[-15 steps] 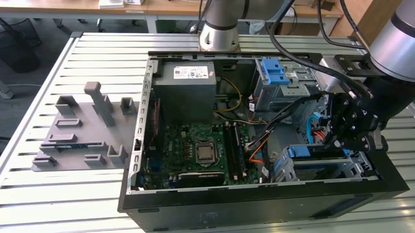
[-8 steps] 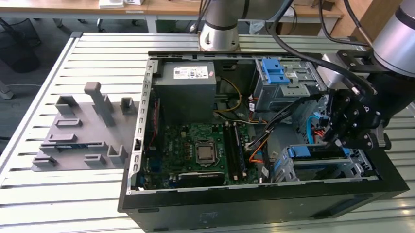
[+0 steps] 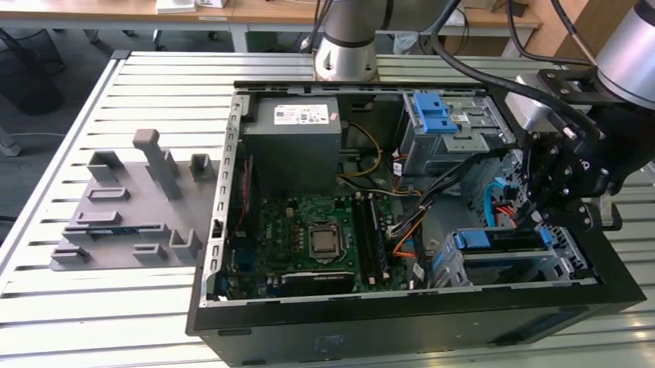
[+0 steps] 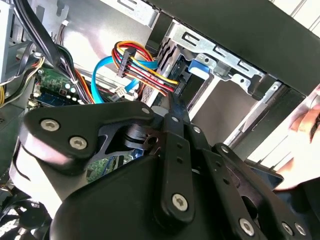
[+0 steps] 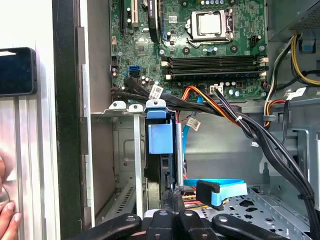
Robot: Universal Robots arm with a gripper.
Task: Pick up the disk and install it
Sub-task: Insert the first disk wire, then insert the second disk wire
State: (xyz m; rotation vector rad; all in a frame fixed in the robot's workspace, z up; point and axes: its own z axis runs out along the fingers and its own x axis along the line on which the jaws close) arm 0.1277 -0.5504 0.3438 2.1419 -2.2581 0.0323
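Centre of the exterior view: green motherboard (image 3: 307, 238) in a black computer case (image 3: 409, 326); blue-framed disk (image 3: 501, 240) lower right; grey fixture (image 3: 133, 211) left.

An open black computer case (image 3: 409, 326) is lying on its side on a slatted metal surface (image 3: 103, 307). Inside it, a green motherboard (image 3: 307, 230) with a bare processor in its socket (image 3: 324, 240) is sitting toward the exterior view's left, and a grey power-supply box (image 3: 297, 123) is resting beyond it at the far end. A metal drive cage with a blue latch (image 3: 442, 119) is standing to the right of that box. Red, yellow and orange cables (image 4: 142, 62) are running across the interior, beside a light-blue flat cable (image 5: 222, 189). A grey moulded fixture (image 3: 128, 203) is lying on the surface to the left of the case.
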